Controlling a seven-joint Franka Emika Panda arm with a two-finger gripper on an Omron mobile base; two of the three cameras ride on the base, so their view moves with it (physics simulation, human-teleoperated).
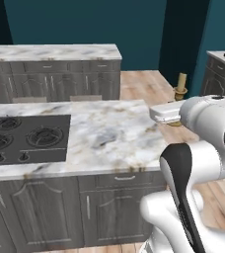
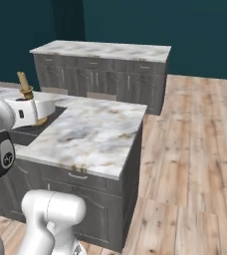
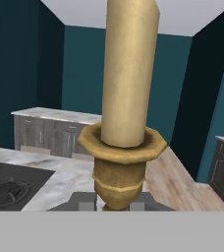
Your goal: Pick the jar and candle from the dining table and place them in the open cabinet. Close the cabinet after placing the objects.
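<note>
Arm reaching level over right end of dining table surface [image 1: 109, 133], hand pointing sideways. Fingers [image 3: 113, 203] closing tight on brass base of candle [image 3: 126, 98], holding it upright above marble. Fingertips mostly hiding behind holder; candle top cutting off in hand view. No writing showing.

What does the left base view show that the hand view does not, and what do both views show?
Left base view alone: the white arm reaching right of the dining table, and the table's dark grey front panels. Hand view alone: the candle's gold holder close up, with the hand shut on the base. Both: the candle, upright, the black cooktop, and the far marble counter.
</note>
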